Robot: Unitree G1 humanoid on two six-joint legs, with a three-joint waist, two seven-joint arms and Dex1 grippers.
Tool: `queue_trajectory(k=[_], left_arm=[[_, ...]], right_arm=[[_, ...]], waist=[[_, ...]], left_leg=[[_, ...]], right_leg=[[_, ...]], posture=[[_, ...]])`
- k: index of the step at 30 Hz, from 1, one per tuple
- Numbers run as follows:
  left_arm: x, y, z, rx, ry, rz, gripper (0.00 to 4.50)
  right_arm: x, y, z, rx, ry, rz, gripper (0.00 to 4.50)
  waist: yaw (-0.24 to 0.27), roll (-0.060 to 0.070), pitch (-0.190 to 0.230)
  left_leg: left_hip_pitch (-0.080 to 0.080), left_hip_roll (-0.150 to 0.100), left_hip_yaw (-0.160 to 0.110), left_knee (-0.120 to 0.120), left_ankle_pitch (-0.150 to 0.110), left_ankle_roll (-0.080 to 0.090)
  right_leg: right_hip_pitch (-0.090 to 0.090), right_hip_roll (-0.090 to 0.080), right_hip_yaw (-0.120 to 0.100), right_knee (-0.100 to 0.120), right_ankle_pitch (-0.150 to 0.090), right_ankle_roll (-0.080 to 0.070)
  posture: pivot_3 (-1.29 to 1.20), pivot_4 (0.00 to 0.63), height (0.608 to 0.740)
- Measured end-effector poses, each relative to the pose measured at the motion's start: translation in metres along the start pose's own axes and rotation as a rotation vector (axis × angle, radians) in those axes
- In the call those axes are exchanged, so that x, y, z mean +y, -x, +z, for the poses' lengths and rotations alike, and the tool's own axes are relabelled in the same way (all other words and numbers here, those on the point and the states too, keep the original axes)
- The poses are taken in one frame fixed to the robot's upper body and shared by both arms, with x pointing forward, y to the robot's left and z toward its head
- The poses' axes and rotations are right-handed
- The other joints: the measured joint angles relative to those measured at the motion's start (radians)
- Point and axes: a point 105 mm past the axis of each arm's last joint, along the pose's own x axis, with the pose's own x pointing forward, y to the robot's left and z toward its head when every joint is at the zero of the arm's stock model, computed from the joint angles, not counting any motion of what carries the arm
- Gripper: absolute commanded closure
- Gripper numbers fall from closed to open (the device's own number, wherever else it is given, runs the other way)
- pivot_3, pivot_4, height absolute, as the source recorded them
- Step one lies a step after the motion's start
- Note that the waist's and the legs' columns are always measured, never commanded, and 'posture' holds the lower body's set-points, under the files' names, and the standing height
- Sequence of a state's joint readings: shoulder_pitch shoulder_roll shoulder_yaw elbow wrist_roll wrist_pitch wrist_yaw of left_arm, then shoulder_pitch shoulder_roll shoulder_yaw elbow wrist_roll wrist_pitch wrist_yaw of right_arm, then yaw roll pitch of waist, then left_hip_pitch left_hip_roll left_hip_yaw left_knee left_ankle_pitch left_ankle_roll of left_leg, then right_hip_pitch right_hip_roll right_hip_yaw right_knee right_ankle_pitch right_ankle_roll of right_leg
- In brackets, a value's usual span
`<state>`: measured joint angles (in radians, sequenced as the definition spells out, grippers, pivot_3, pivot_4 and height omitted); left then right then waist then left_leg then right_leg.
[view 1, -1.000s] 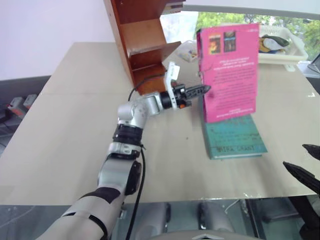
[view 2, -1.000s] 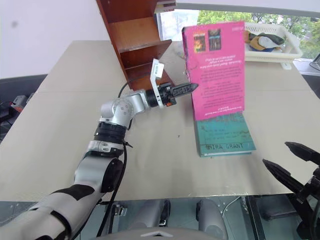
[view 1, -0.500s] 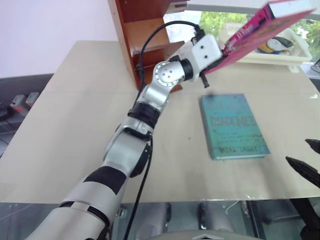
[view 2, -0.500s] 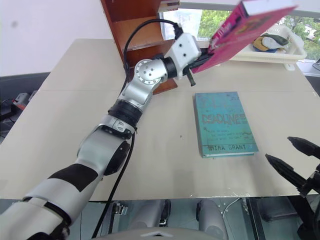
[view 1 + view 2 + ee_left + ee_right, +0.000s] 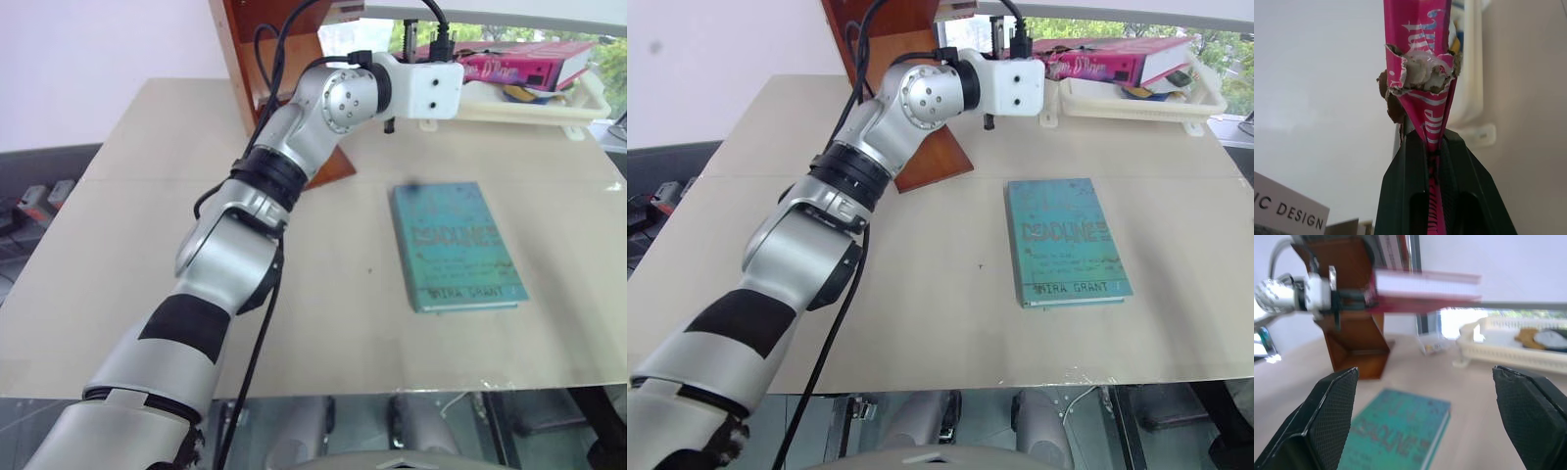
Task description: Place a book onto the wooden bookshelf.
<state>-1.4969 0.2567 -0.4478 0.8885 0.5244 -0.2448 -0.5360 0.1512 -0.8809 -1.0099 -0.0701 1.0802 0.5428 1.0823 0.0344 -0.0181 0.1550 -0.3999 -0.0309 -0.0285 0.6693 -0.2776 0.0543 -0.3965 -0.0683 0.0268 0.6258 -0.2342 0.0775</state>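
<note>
The pink book [image 5: 519, 67] hangs flat and level high over the table's far right, above the white tray. My left gripper [image 5: 468, 70] is shut on its spine end. The left wrist view shows both black fingers [image 5: 1405, 186] pinching the torn pink spine [image 5: 1420, 29]. The wooden bookshelf [image 5: 265, 59] stands at the far middle of the table, left of the held book and behind my left arm. In the right wrist view my right gripper [image 5: 1425, 372] is open wide, facing the pink book [image 5: 1425, 289] and the bookshelf [image 5: 1352, 333] from the near right, and holds nothing.
A teal-green book [image 5: 456, 245] lies flat on the beige table [image 5: 147, 245], right of centre. The white plastic tray [image 5: 1136, 98] with small items stands at the far right edge. A clear container [image 5: 1432, 345] stands between the bookshelf and the tray.
My left arm has lifted the pink book from upright over the teal book and rolled it flat, high beside the bookshelf. My right gripper has risen and gone out to the right.
</note>
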Motion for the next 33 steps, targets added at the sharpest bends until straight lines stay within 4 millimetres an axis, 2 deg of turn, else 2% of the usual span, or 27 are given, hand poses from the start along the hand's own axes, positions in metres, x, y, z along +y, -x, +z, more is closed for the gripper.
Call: queue_trajectory(k=[4, 9, 17, 23, 30, 33], left_arm=[[0.001, 0.002, -0.014, 0.082, -0.015, -0.032, 4.45], [0.014, 0.006, -0.026, 0.171, -0.025, -0.026, 4.45], [0.021, 0.010, -0.038, 0.247, -0.021, -0.023, 4.45], [0.015, 0.013, -0.052, 0.316, -0.011, -0.048, 4.45], [0.037, 0.018, -0.051, 0.376, -0.133, -0.019, 4.45], [0.039, 0.021, -0.055, 0.397, -0.172, -0.008, 4.45]], right_arm=[[-0.008, -0.002, 0.005, -0.042, -0.019, 0.021, 0.00], [-0.015, -0.001, 0.010, -0.066, -0.037, 0.050, 0.00], [-0.008, -0.002, 0.016, -0.076, -0.100, 0.162, 0.00], [-0.011, 0.002, 0.014, -0.077, -0.110, 0.161, 0.00], [-0.017, 0.004, 0.012, -0.080, -0.113, 0.141, 0.00], [-0.020, 0.003, 0.010, -0.076, -0.117, 0.132, 0.00]], waist=[[-0.004, 0.000, 0.001], [-0.016, 0.000, 0.001], [-0.021, 0.000, 0.001], [-0.020, 0.000, 0.001], [-0.021, 0.001, 0.001], [-0.021, 0.001, 0.001]], left_leg=[[0.000, 0.000, 0.000, 0.000, 0.000, 0.000], [0.000, -0.001, 0.000, 0.000, 0.000, 0.000], [0.000, -0.001, 0.000, 0.000, 0.000, 0.000], [0.000, -0.001, 0.000, 0.001, 0.000, 0.000], [0.000, -0.001, 0.001, 0.001, 0.000, 0.000], [0.000, -0.001, 0.000, 0.001, 0.000, 0.000]], right_leg=[[0.000, 0.000, 0.000, 0.000, 0.000, 0.000], [0.000, -0.001, 0.000, 0.000, 0.000, 0.001], [0.000, -0.001, 0.000, 0.001, 0.000, 0.001], [0.000, -0.001, 0.000, 0.001, 0.000, 0.001], [0.000, -0.001, 0.001, 0.001, 0.000, 0.001], [0.000, -0.001, 0.001, 0.002, 0.000, 0.001]], posture=[[0.00, 0.150, 0.740], [0.00, 0.150, 0.740], [0.00, 0.150, 0.740], [0.00, 0.150, 0.740], [0.00, 0.150, 0.740], [0.00, 0.150, 0.740]])
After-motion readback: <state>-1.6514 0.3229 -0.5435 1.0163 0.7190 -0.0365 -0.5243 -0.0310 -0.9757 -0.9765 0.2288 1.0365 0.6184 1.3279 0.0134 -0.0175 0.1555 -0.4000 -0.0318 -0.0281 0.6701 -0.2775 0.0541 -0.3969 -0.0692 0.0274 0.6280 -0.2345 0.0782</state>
